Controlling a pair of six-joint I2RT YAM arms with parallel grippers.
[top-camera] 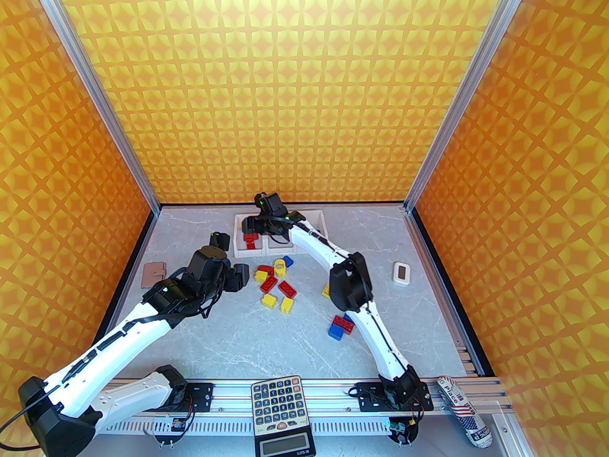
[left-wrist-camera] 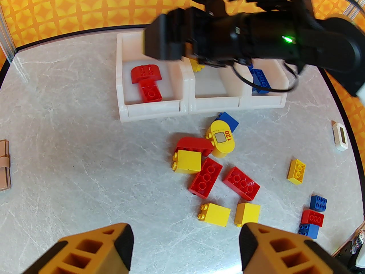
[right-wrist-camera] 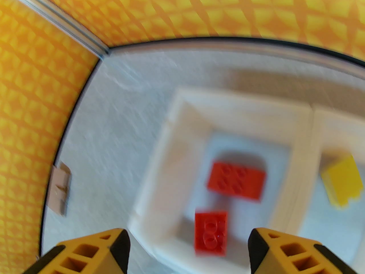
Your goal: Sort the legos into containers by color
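Left gripper (left-wrist-camera: pixel 186 238) and right gripper (right-wrist-camera: pixel 188 238) stood parted, holding nothing. Small red, yellow and blue plastic studded legos (left-wrist-camera: pixel 241 183) looked light, rigid, slick: best pinched across flat sides.

The right hand (right-wrist-camera: pixel 188 250) and its arm are hanging over the white bins (left-wrist-camera: pixel 154 110), blocking entry from above. Loose bricks (left-wrist-camera: pixel 205 177) are crowding the middle of the tabletop (top-camera: pixel 238 341), while bare surface is lying open to their left.
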